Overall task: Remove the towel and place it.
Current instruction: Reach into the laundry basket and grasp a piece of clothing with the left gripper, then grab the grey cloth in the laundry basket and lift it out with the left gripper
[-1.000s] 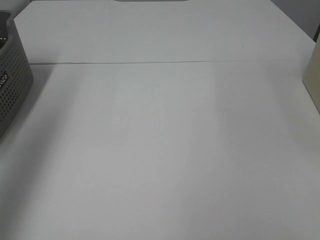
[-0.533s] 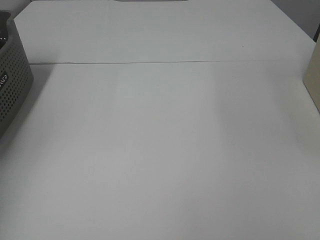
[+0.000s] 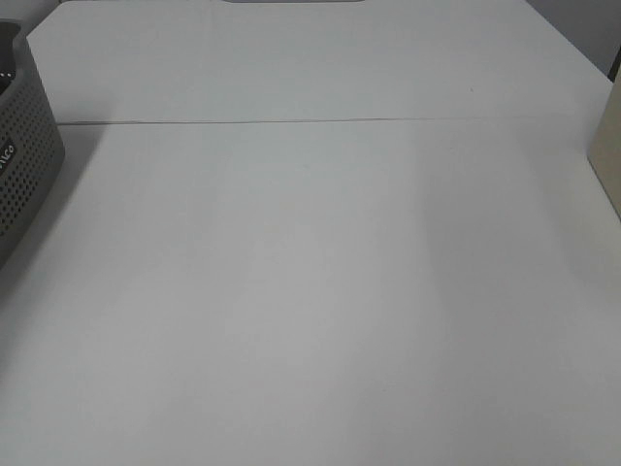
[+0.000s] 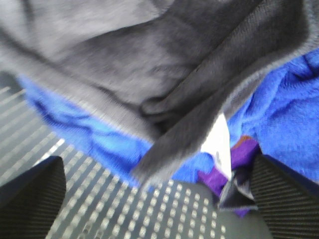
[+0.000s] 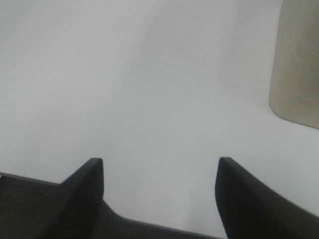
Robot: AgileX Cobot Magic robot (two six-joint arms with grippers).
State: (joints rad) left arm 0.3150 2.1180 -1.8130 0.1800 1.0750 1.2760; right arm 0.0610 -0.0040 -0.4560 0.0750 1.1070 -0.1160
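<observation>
In the left wrist view a grey towel point(image 4: 149, 64) lies crumpled on top of a blue towel point(image 4: 284, 114) and a purple cloth point(image 4: 224, 172) inside a perforated grey basket point(image 4: 149, 209). My left gripper point(image 4: 154, 194) is open, its fingers point(image 4: 30, 199) spread wide just above the towels, holding nothing. My right gripper point(image 5: 159, 194) is open and empty over the bare white table point(image 5: 149, 74). Neither gripper shows in the exterior high view. The basket point(image 3: 24, 165) stands at that view's left edge.
A beige container point(image 3: 608, 155) stands at the right edge of the table, and it also shows in the right wrist view point(image 5: 296, 64). A seam point(image 3: 320, 121) runs across the white table.
</observation>
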